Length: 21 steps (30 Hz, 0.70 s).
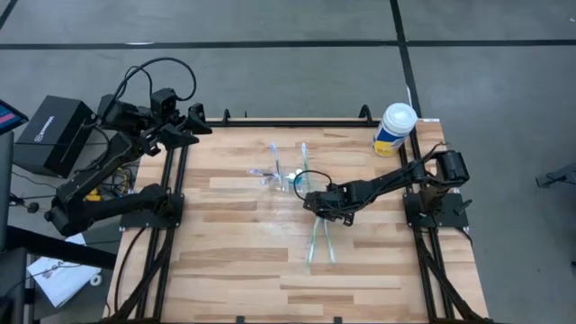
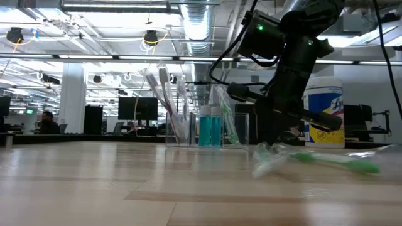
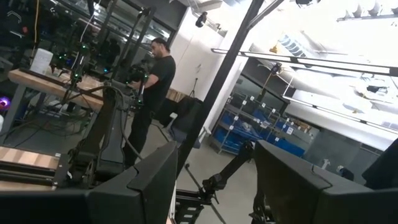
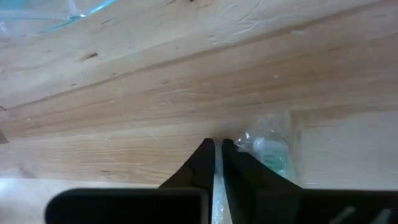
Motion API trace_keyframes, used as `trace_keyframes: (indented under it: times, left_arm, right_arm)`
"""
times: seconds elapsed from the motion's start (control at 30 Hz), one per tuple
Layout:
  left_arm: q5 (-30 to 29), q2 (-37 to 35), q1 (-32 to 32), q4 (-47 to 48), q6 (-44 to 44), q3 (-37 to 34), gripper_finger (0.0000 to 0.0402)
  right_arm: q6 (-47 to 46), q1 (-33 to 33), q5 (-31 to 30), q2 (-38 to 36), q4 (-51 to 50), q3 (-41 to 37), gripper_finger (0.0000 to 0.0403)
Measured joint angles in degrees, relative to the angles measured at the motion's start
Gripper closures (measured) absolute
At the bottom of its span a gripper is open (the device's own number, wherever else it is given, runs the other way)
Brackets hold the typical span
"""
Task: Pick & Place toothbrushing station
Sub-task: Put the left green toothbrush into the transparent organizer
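A green toothbrush point(image 1: 314, 236) lies flat on the wooden tabletop point(image 1: 234, 261) near the middle, its wrapped head point(image 4: 267, 146) showing just past the fingertips in the right wrist view. The right hand point(image 1: 321, 208) is down on it — the two dark fingers point(image 4: 202, 167) stand almost together, with only a thin pale sliver of the brush handle between them, so the hand is pinched shut on the toothbrush at tabletop level. In the high view a second brush point(image 1: 327, 243) lies just beside the first, both running away from the hand toward the near edge. The low view shows a green-handled brush point(image 2: 333, 162) flat on the wood with crinkled clear wrapping point(image 2: 270, 157) at one end, right under the dark arm point(image 2: 289, 75).

Farther back from the hand stands the clear plastic cup point(image 2: 179, 129), upright, with toothbrushes point(image 2: 160, 94) leaning out of it. Just beside it are two blue tubes point(image 2: 210, 129), standing upright, and another clear container point(image 2: 237, 129) holding a green brush. That cluster sits near the hand but apart from it.

At the far right corner stands a white-lidded yellow-and-blue canister point(image 1: 395, 129), well clear of the action.

The left hand point(image 1: 193, 120) waits off the far left corner of the tabletop — fingers point(image 3: 149, 183) partly open, holding nothing, facing the room where a person point(image 3: 152, 93) stands at a bench.
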<state>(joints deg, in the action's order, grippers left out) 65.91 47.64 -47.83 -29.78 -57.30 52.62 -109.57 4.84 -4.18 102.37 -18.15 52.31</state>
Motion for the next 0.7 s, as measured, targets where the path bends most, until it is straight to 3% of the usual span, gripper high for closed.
trace_keyframes:
  times: [0.33,0.7]
  left_arm:
    - [-0.1,0.0,0.0,0.0,0.0,0.0,0.0193]
    - [-0.4,0.0,0.0,0.0,0.0,0.0,0.0193]
  right_arm:
    - [0.5,-0.2,-3.6,-0.8,1.5,-0.1,0.0397]
    - [4.4,-0.5,-11.5,-4.5,7.9,0.0,0.0401]
